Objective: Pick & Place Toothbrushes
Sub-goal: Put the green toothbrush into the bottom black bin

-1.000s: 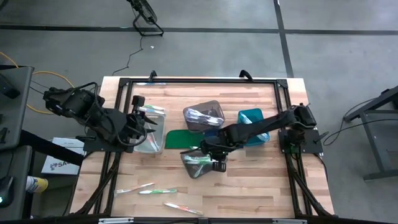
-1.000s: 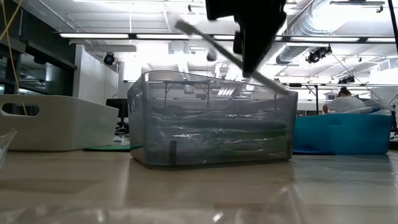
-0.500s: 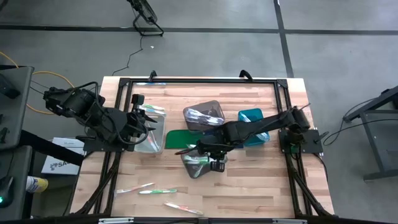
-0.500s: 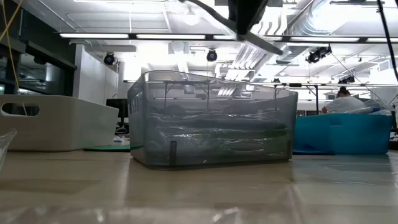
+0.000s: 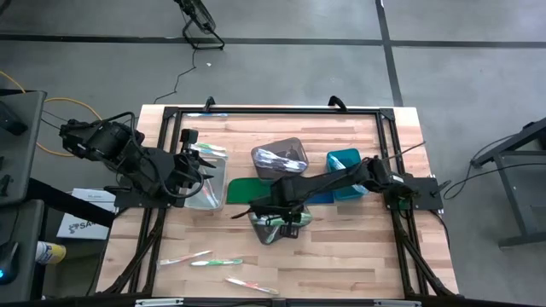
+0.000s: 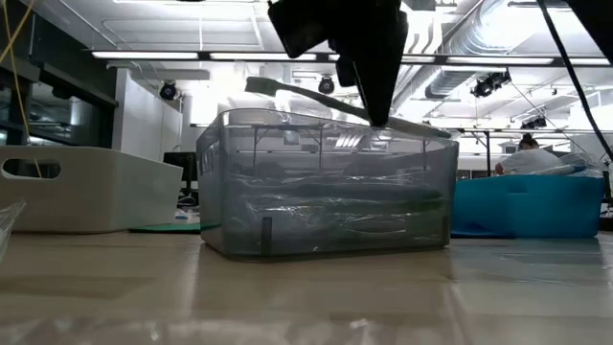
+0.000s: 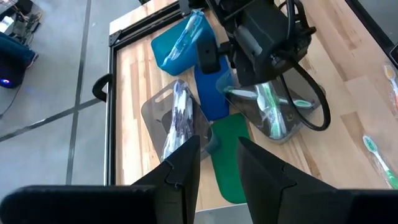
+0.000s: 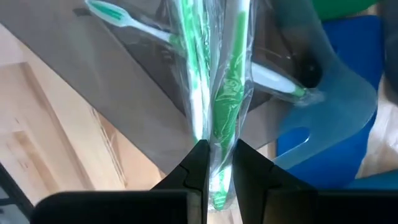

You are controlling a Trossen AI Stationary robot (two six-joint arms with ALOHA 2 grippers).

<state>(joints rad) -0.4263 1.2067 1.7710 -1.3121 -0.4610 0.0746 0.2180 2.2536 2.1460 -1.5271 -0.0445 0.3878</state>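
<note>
My right gripper (image 8: 213, 163) hung over the near grey bin (image 5: 275, 225) at the middle of the table (image 5: 341, 256), the arm reaching across from the right. Its fingers (image 8: 194, 165) were pinched nearly shut on a wrapped green toothbrush (image 8: 227, 81), which stuck out past my fingertips above the bin's open top. In the low view that brush (image 6: 287, 93) lay tilted just over the bin's rim (image 6: 326, 120), held under my gripper (image 6: 369, 101). More green brushes (image 8: 130, 22) lay inside the bin below.

My left gripper (image 7: 214, 163) waited at the left side of the table, above the clear bin (image 5: 207, 181), fingers (image 7: 181, 168) apart with nothing between them.

Behind my right arm stood a second grey bin (image 5: 280, 158) with brushes in it, and a teal bin (image 5: 345, 160) to its right. A green mat (image 5: 243, 189) and a blue mat (image 7: 210, 93) lay between the bins. Three loose toothbrushes (image 5: 213, 262) lay on the near left part of the table.
</note>
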